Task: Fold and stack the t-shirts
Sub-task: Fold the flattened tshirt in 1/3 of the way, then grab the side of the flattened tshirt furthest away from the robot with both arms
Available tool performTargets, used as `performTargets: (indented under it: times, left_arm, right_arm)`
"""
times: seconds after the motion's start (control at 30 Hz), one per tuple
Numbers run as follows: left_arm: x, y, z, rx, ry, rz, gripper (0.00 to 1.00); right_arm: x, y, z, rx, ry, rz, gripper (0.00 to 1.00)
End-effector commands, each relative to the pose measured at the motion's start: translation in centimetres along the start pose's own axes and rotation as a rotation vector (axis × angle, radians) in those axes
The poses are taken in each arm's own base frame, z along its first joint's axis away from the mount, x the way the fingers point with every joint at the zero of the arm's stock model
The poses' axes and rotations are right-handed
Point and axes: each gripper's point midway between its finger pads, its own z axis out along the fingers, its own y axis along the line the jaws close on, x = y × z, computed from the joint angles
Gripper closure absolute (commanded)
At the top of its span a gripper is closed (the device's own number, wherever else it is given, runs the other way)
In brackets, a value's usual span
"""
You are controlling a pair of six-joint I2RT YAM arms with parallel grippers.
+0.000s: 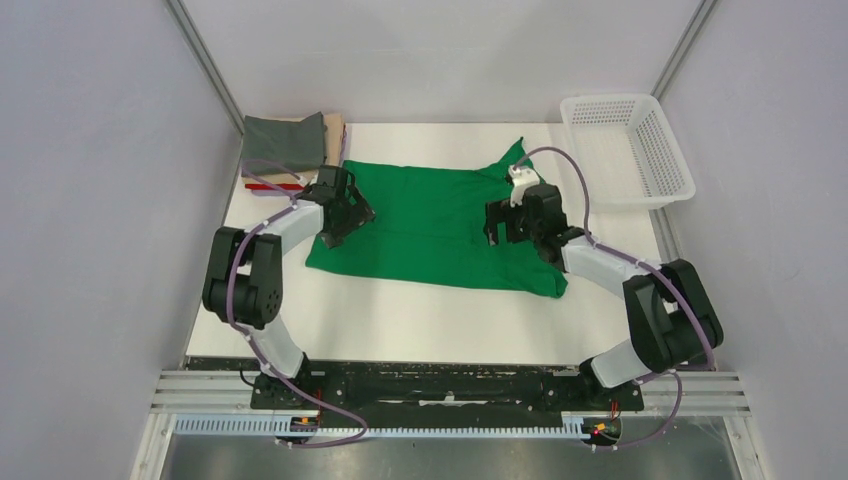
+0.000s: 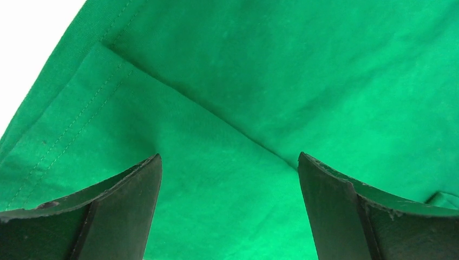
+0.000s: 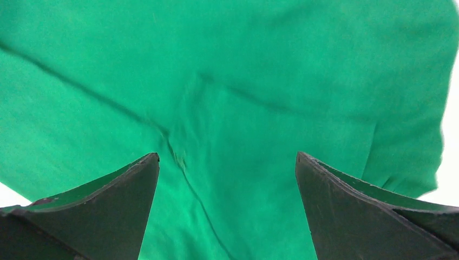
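A bright green t-shirt (image 1: 430, 215) lies spread on the white table, partly folded, with a sleeve pointing to the back right. My left gripper (image 1: 345, 215) is open over the shirt's left edge; its wrist view shows green cloth (image 2: 260, 97) with a stitched hem and a fold line between the spread fingers (image 2: 130, 206). My right gripper (image 1: 505, 225) is open over the shirt's right part; its wrist view shows creased green cloth (image 3: 227, 108) between the fingers (image 3: 346, 206). A stack of folded shirts, grey (image 1: 285, 140) on top with tan and red below, sits at the back left.
A white plastic mesh basket (image 1: 625, 150) stands at the back right corner. Grey enclosure walls close in on both sides. Bare white table (image 1: 420, 320) lies between the shirt and the arm bases.
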Motion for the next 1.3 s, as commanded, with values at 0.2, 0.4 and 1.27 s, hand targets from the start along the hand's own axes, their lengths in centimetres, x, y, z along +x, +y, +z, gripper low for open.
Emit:
performTargets:
  times: [0.2, 0.4, 1.27]
  left_arm:
    - [5.0, 4.5, 0.1, -0.133, 0.07, 0.051, 0.0]
    - [10.4, 9.5, -2.7, -0.203, 0.143, 0.036, 0.0]
    - [-1.1, 5.1, -9.5, -0.169, -0.198, -0.087, 0.0]
  right_arm:
    - [12.0, -0.4, -3.2, 0.035, 0.254, 0.109, 0.02]
    - [17.2, -0.2, -7.2, 0.035, 0.414, 0.126, 0.02]
    - [0.1, -0.7, -7.8, 0.087, -0.076, 0.166, 0.02]
